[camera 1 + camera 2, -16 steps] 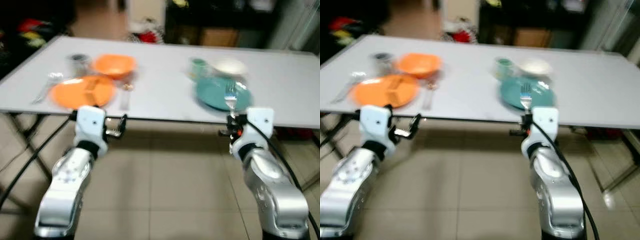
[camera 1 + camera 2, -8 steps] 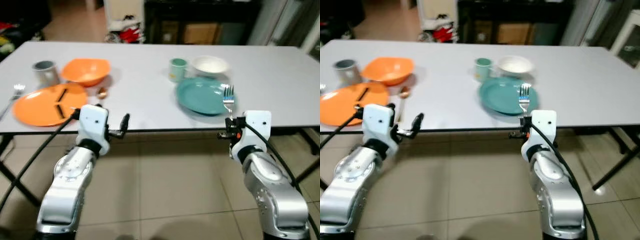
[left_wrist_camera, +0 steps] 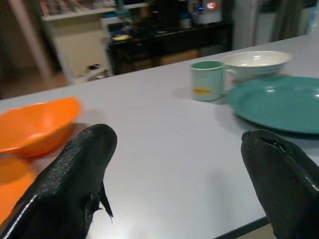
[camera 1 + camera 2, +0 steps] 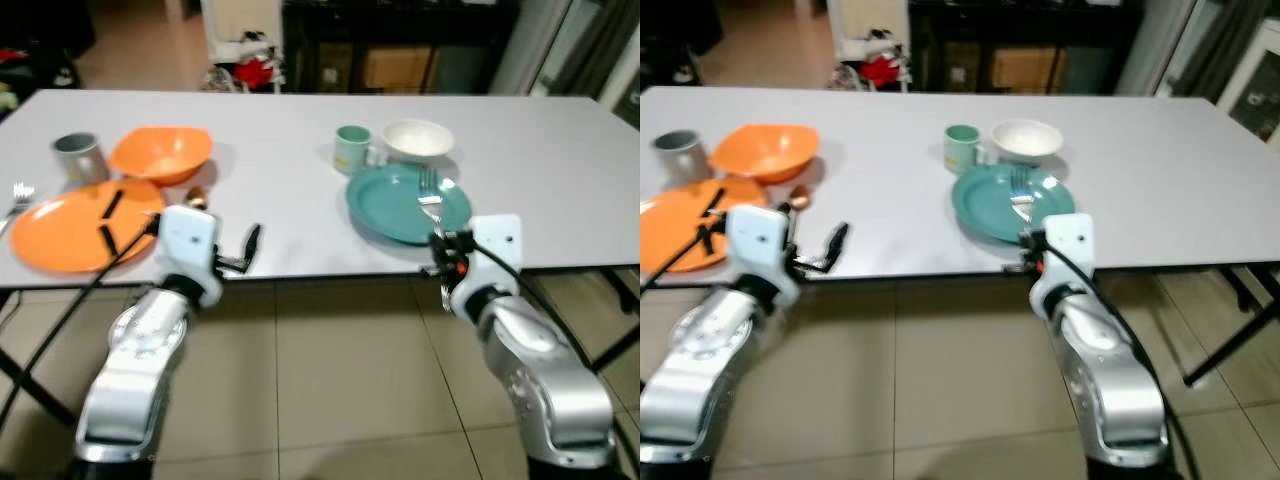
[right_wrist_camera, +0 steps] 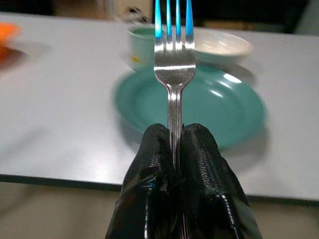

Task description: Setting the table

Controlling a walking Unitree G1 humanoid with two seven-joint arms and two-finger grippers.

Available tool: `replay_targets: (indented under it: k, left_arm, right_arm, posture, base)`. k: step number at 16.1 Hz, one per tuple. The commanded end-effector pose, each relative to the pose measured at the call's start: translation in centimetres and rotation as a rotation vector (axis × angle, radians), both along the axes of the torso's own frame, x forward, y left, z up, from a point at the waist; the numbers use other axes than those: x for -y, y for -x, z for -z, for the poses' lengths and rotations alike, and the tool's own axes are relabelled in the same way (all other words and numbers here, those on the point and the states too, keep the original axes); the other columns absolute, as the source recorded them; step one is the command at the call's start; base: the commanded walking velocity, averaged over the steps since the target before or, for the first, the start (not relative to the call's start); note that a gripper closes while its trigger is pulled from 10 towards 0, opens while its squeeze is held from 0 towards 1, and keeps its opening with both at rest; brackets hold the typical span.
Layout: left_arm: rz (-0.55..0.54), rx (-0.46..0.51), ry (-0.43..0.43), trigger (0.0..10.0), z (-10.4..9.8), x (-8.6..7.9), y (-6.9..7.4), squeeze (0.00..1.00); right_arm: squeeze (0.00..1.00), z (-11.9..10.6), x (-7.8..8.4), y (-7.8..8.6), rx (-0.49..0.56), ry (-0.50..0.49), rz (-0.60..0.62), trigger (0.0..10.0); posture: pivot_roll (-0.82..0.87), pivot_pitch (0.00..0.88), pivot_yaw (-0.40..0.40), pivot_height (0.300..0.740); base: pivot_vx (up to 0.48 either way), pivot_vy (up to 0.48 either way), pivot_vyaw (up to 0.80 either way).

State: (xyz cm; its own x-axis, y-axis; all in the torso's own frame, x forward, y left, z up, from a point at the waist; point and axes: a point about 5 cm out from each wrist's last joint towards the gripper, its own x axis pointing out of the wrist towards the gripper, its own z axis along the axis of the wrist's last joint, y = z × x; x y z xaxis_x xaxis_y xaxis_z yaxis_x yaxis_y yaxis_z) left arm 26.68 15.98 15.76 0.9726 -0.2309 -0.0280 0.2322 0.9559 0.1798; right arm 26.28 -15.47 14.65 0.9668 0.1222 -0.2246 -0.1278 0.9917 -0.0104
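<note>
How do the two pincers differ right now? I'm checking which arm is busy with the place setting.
The right pincer is shut on a fork, tines pointing up, in front of the teal plate. The left pincer is open and holds nothing, its fingers spread wide toward the bare tabletop between the orange bowl and the teal plate. Both sit near the table's front edge.
</note>
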Motion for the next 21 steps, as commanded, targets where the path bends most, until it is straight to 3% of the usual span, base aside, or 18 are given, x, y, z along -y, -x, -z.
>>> replay_targets:
  k: [1,14,21]
  left_arm:
    - [-0.011,-0.002,-0.008,10.0,0.0,-0.4,-0.1,0.0]
    - [-0.003,-0.002,-0.008,10.0,-0.1,-0.5,-0.1,0.0]
    - [-0.015,-0.002,-0.01,10.0,-0.1,-0.8,0.9,0.0]
  right_arm:
    - [0.0,0.0,-0.3,0.0,-0.006,-0.006,-0.019,10.0]
    - [0.0,1.2,-0.6,-0.5,-0.101,-0.02,-0.036,10.0]
    - [0.0,1.6,-1.6,-1.8,-0.125,-0.032,-0.098,10.0]
  posture:
    - [0.11,0.0,-0.019,0.74]
    - [0.13,0.0,-0.035,0.74]
    - [0.16,0.0,-0.067,0.74]
  base:
    - [0.319,0.0,0.0]
    - [0.322,0.0,0.0]
    - [0.321,0.0,0.0]
